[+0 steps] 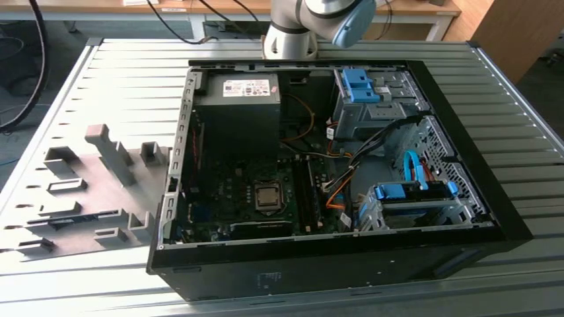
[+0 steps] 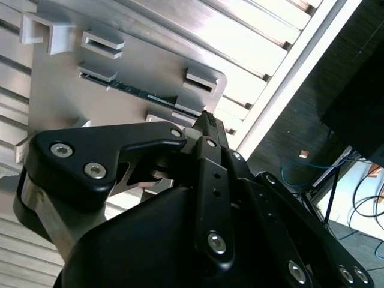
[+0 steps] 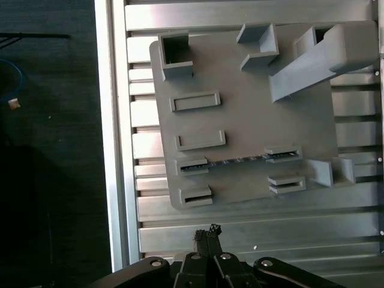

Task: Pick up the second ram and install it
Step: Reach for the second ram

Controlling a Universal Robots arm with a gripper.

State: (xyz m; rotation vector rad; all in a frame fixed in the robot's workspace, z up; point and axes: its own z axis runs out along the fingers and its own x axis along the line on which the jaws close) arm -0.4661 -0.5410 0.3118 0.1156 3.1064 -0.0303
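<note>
The second ram (image 3: 237, 160) is a thin dark green stick standing on edge between two grey slotted holders on the grey fixture plate (image 3: 252, 114). In the second wrist view the ram (image 2: 141, 93) shows as a dark strip across the plate (image 2: 66, 90). My gripper (image 3: 207, 230) hovers over the slatted table just off the plate's edge, apart from the stick. Its fingertips (image 2: 208, 122) are pressed together, shut on nothing. In the exterior view the ram (image 1: 78, 217) lies in the fixture (image 1: 97, 191) on that view's left.
An open computer case (image 1: 458, 152) fills the middle of the exterior view, with the processor socket (image 1: 267, 196) and long black slots (image 1: 304, 191) beside it. A tall grey block (image 3: 318, 60) rises from the plate. The table edge (image 3: 117, 150) borders dark floor.
</note>
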